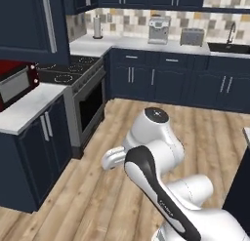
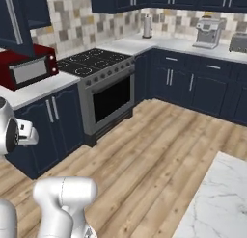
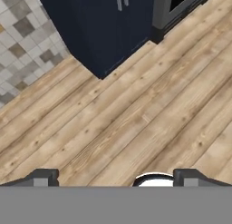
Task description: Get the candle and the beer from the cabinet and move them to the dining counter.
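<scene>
The navy wall cabinet (image 1: pixel 27 25) hangs at the upper left with its panelled door open and its long silver bar handle (image 1: pixel 49 23) upright; the same cabinet (image 2: pixel 12 13) is in the right base view's top left corner. The candle and the beer are hidden from me. A corner of the dining counter (image 2: pixel 217 203), white veined marble, lies at the lower right. My gripper (image 3: pixel 115 177) is open and holds nothing. It points down at the wooden floor, in front of a navy base cabinet (image 3: pixel 108 28).
A red microwave (image 2: pixel 26 68) sits on the small marble worktop (image 1: pixel 29 106) below the wall cabinet. Beside it stands the stove with oven (image 2: pixel 108 95). Along the back counter are a paper towel roll (image 1: pixel 97 26), coffee machine (image 1: pixel 158 29), toaster (image 1: pixel 192 36) and sink (image 1: pixel 229 46).
</scene>
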You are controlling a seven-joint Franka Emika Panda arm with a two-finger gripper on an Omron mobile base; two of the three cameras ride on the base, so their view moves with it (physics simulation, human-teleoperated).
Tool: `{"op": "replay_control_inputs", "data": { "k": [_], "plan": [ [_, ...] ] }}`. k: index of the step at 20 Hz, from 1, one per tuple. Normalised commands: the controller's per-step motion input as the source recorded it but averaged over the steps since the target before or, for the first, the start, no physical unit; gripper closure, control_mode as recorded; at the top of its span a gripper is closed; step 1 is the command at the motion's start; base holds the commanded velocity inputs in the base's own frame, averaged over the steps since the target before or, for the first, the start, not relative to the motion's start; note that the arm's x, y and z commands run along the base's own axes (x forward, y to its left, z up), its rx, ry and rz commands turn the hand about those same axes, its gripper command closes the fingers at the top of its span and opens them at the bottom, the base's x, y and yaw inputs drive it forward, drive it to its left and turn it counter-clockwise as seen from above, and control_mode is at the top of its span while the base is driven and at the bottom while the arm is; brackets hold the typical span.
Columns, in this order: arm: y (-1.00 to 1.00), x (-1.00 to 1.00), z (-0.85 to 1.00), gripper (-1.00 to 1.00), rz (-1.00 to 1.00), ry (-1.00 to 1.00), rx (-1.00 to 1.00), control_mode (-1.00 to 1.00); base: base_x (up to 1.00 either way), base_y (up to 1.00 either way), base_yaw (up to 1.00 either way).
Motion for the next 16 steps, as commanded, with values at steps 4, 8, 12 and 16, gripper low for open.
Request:
{"op": "replay_control_inputs", "data": {
  "k": [4, 8, 12, 16],
  "plan": [
    [0.0, 0.0, 0.0, -1.0, 0.0, 0.0, 0.0, 1.0, 0.6, -0.71, 0.31],
    [0.0, 0.0, 0.0, -1.0, 0.0, 0.0, 0.0, 1.0, 0.64, -0.63, 0.27],
    [0.0, 0.0, 0.0, -1.0, 0.0, 0.0, 0.0, 1.0, 0.72, -0.24, 0.16],
    [0.0, 0.0, 0.0, -1.0, 0.0, 0.0, 0.0, 1.0, 0.86, 0.03, 0.05]
  ]
}}
